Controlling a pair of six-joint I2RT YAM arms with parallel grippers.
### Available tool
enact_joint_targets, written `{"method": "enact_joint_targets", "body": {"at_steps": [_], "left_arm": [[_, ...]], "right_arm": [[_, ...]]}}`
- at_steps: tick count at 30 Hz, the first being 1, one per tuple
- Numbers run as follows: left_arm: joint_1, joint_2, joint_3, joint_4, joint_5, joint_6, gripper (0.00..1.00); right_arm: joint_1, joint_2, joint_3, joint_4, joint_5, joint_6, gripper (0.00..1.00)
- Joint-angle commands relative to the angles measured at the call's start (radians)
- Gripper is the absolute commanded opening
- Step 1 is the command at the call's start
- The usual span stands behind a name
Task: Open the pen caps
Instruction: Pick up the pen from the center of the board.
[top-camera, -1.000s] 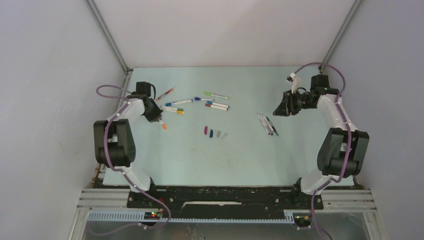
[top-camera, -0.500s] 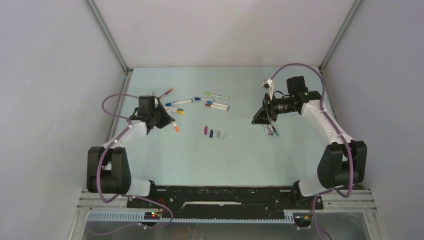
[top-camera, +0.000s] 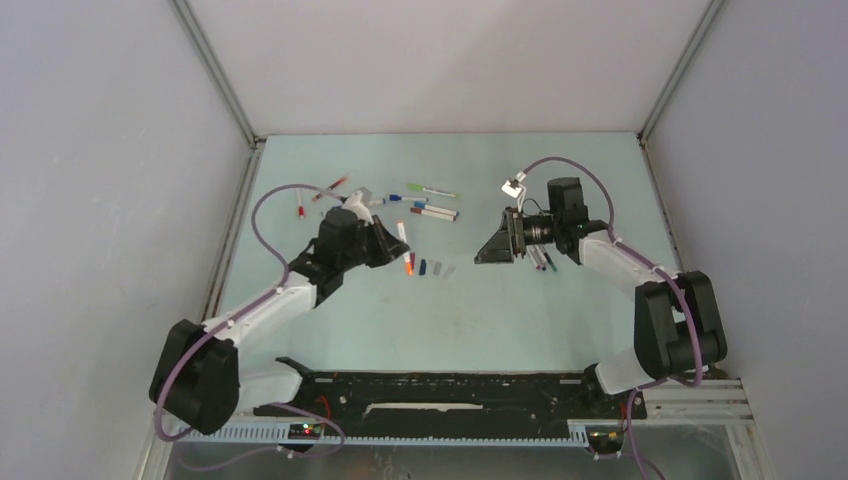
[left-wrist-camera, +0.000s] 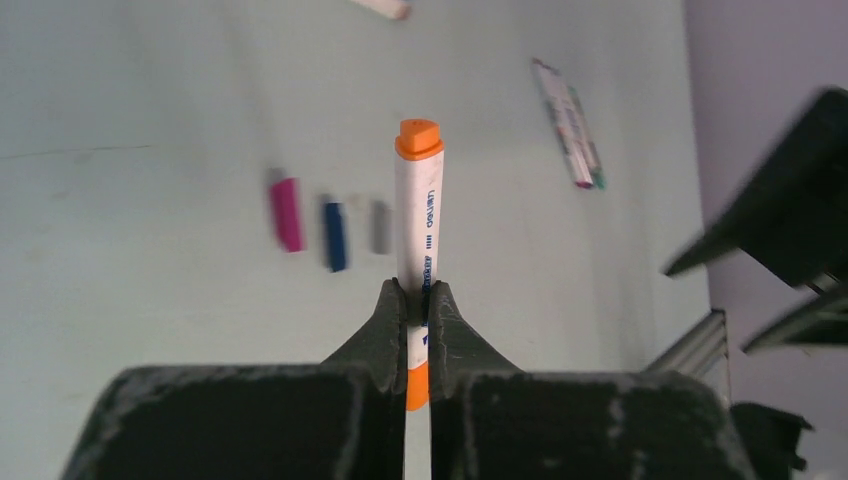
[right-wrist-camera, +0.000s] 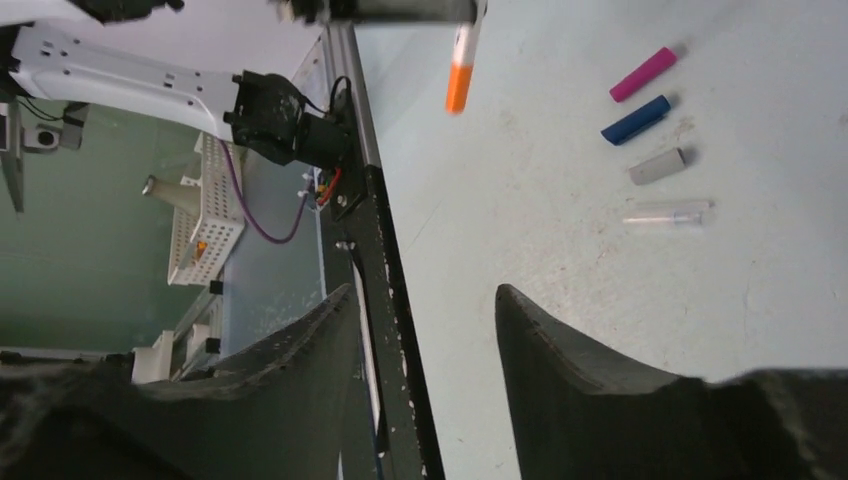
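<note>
**Two arms meeting over one pen.** The left end effector (left-wrist-camera: 418, 295) is clamped tight across the white barrel of an orange pen (left-wrist-camera: 420, 215). It holds the pen off the tabletop (top-camera: 450, 330) near the middle, just beside a row of loose caps (left-wrist-camera: 334, 235) (pink, blue, grey) lying there. The pen is orange at both ends. We take the short piece beyond the fingers for its orange cap (left-wrist-camera: 419, 138), in place on the barrel.

The right end effector (right-wrist-camera: 425, 300) faces it from the right, jaws partly apart with nothing between them. In its own view an orange end of the pen shows ahead, well apart from both fingers. Other pens (top-camera: 430, 205) lie toward the far edge. A small bundle (top-camera: 540, 258) lies right of centre, beside the right arm.

We judge the step in hand to be the presenting of this pen for uncapping, with most pens left to do. The next move calls for the right end effector to line its gap up with the cap and close on the pen. It then takes over the pen while the left opens. An off-axis pull may twist the pen in that grip.
</note>
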Motion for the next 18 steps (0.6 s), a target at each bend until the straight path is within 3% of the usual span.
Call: {"method": "enact_joint_targets", "body": {"at_steps": [1, 8, 18], "left_arm": [[-0.118, -0.026, -0.013, 0.172, -0.025, -0.052, 0.0], [-0.263, 0.072, 0.085, 0.224, -0.062, -0.061, 0.0], [-0.36, 0.164, 0.181, 0.256, -0.076, -0.08, 0.0]], "right_arm": [[-0.008, -0.018, -0.053, 0.442, -0.024, 0.371, 0.58], [-0.01, 0.003, -0.093, 0.645, -0.03, 0.576, 0.65], [0.009, 0.023, -0.11, 0.645, 0.013, 0.582, 0.64]]}}
